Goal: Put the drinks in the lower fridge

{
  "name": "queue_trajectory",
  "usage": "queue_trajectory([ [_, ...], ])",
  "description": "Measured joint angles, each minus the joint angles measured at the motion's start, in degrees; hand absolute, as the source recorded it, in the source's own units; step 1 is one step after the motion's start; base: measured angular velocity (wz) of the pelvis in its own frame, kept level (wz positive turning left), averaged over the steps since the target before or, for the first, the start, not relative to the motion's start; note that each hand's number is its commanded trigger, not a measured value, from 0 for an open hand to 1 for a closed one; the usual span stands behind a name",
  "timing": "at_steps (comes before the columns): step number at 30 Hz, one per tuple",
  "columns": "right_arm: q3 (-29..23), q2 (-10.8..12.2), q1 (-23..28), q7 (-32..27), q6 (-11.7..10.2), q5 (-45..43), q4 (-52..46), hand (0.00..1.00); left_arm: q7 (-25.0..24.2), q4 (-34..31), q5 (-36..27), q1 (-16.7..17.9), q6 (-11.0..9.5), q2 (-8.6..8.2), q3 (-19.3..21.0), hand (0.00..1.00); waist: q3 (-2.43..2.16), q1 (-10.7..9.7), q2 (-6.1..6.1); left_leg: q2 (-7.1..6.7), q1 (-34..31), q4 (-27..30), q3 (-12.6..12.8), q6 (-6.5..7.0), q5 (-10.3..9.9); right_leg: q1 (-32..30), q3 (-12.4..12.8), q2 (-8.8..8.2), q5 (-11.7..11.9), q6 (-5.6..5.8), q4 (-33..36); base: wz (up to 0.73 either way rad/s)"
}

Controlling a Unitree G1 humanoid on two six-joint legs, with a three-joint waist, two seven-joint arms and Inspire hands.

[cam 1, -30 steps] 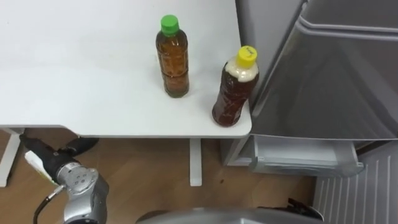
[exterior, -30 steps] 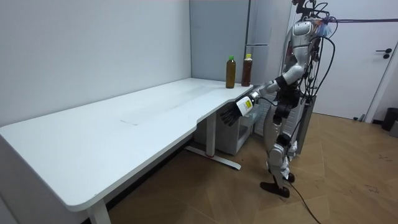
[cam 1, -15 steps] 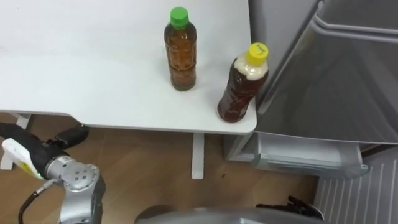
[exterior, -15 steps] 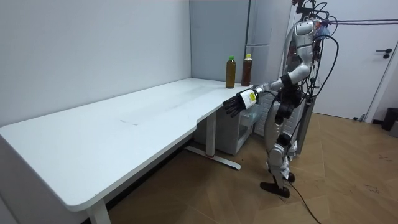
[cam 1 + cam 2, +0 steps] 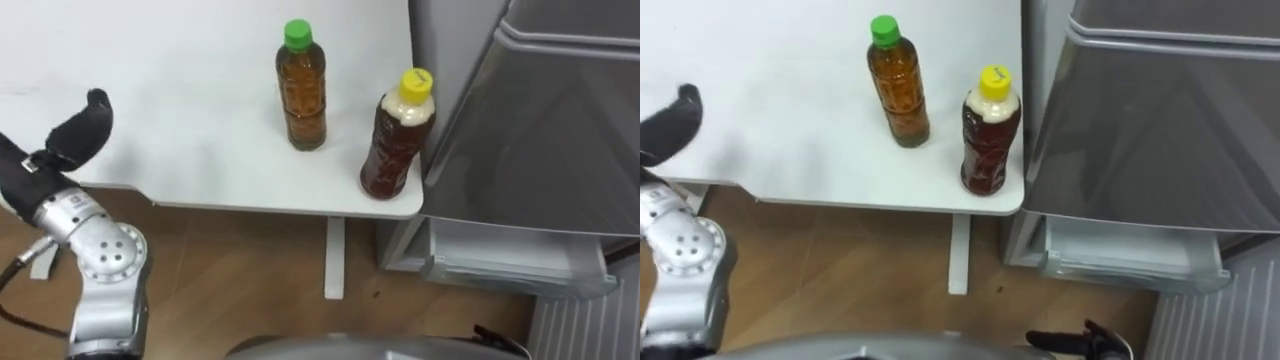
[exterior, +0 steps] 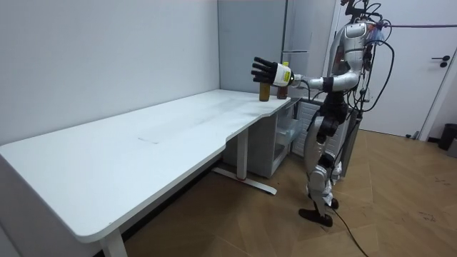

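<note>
My two eye views look steeply down from my head, close over the corner of the white table [image 5: 200,60], with the floor below its edge at the bottom of each. They sit side by side, so both take in the same patch: the green-capped bottle [image 5: 302,90], the yellow-capped bottle [image 5: 398,135] near the table's corner, the grey fridge [image 5: 540,120] along the right, and my left hand [image 5: 70,140] at the left edge. In the right eye view everything lies a little further left. The room view stands well off, past the table's long far end and a little above its top, facing along it toward me and the fridge. It shares that corner, both bottles and my raised hand with the eye views.
</note>
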Motion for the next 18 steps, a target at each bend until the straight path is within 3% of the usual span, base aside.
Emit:
queue_trajectory([
  [2, 0.4, 0.1, -0.1, 0.2, 0.5, 0.0, 0.1, 0.0, -1.1, 1.5, -0.8, 0.1, 0.5, -0.78, 0.1, 0.0, -0.1, 0.7, -0.74, 0.01, -0.1, 0.0, -0.1, -0.11, 0.1, -0.2, 0.0, 0.05, 0.0, 0.0, 0.0, 0.0],
  [6, 1.1, 0.1, 0.0, 0.5, 1.0, 0.3, 0.4, 0.0, -2.4, 2.2, -1.7, 0.1, 1.0, -0.91, 0.0, 0.0, 0.12, 1.4, -1.95, 0.06, -0.1, 0.1, -0.6, -0.13, 0.1, 0.0, -0.2, 0.16, 0.0, 0.0, 0.0, 0.06],
  [11, 1.5, 0.1, -0.1, 0.3, 1.0, 0.2, 0.2, 0.0, -3.4, -0.5, -0.4, -0.1, 1.6, -0.82, 0.2, 0.0, -0.01, 1.3, -1.57, -0.05, -1.5, 0.6, -0.6, -0.04, 0.0, -0.6, -0.5, -0.02, 0.1, 0.08, 0.1, 0.0],
  [18, 1.4, -0.1, 0.0, 1.1, 0.4, 0.1, 0.5, 0.0, -7.8, -15.0, 3.6, -0.2, 1.8, -0.75, -0.1, 0.0, 0.12, 0.7, -0.58, -0.05, -1.5, 0.6, -0.7, -0.03, 0.1, -0.5, -0.7, -0.06, 0.1, 0.08, 0.0, 0.0],
])
